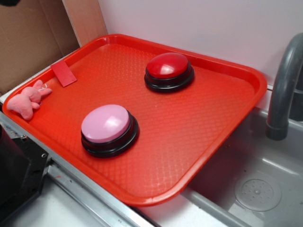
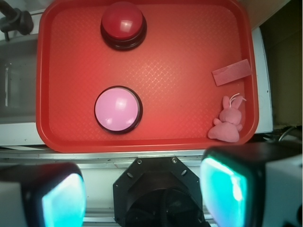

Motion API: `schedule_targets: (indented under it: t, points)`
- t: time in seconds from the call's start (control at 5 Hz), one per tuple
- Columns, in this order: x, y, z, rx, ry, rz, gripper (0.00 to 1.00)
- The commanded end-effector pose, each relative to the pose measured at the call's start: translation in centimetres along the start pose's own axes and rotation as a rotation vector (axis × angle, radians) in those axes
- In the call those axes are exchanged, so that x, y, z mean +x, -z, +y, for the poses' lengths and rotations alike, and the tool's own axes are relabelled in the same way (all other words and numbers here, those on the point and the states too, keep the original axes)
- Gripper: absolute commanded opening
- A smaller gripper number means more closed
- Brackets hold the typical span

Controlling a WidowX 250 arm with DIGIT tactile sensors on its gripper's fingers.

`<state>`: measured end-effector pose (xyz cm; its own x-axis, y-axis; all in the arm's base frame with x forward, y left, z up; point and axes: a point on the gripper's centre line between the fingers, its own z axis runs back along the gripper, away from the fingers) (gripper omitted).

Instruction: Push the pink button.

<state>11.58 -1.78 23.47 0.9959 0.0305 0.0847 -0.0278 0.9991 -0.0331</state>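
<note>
The pink button (image 1: 106,123) sits on the red tray (image 1: 199,127), toward the tray's near edge on the side closer to the robot, its pale dome resting on a black round base with nothing touching it. Farther back on the same tray stands a red button (image 1: 166,65) of the same shape, well apart from the pink one. At the tray's left rim a small pink plush bunny (image 1: 27,100) lies inside the tray, and just beside it a flat red card (image 1: 63,73) leans on the rim. A grey sink (image 1: 265,189) with a curved grey faucet (image 1: 284,85) adjoins the tray on the right. From the wrist view, the pincer (image 2: 142,198) hangs back from the tray with its two fingers (image 2: 225,194) spread wide and nothing between them.
</note>
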Motion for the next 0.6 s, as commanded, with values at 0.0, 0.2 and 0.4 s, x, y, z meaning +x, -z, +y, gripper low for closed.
schedule_targets:
  t: [0.0, 0.2, 0.4]
  points:
    - [0.0, 0.0, 0.0, 0.0, 0.0, 0.0, 1.0]
    - [3.4, 2.5, -0.7, 0.093, 0.215, 0.066, 1.0]
    - [5.5, 6.1, -3.3, 0.084, 0.45, 0.066, 1.0]
